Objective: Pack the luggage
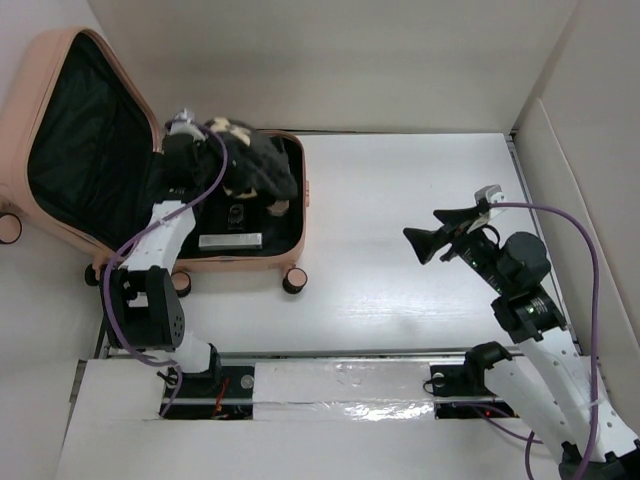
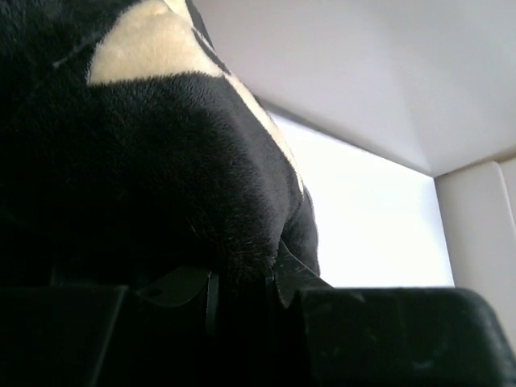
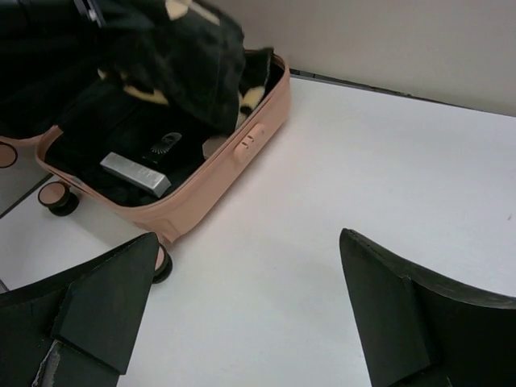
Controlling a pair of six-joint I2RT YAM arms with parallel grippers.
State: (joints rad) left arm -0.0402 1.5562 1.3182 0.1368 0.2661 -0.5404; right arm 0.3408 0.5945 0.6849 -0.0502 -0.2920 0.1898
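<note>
- The luggage (image 1: 303, 190) lies open at 10 to 11 o'clock of the top view. Its lid leans back toward 9 o'clock and its base shell lies flat on the table (image 1: 400, 180).
- Packed so far: a silver bar (image 1: 230, 240) and a small black device (image 1: 235, 213) lie on the black lining.
- The left gripper (image 2: 242, 278) appears clamped on a black-and-cream plush (image 1: 255, 165), which hangs over the base shell and is not yet settled inside.
- The right gripper (image 1: 425, 225) hovers at 3 o'clock with its jaws spread and nothing between them.
- Judged left to do: release the plush, then shut the lid.
- The long axis runs roughly 12 to 6 o'clock, wheels toward 6. The latch side faces 3 o'clock.
</note>
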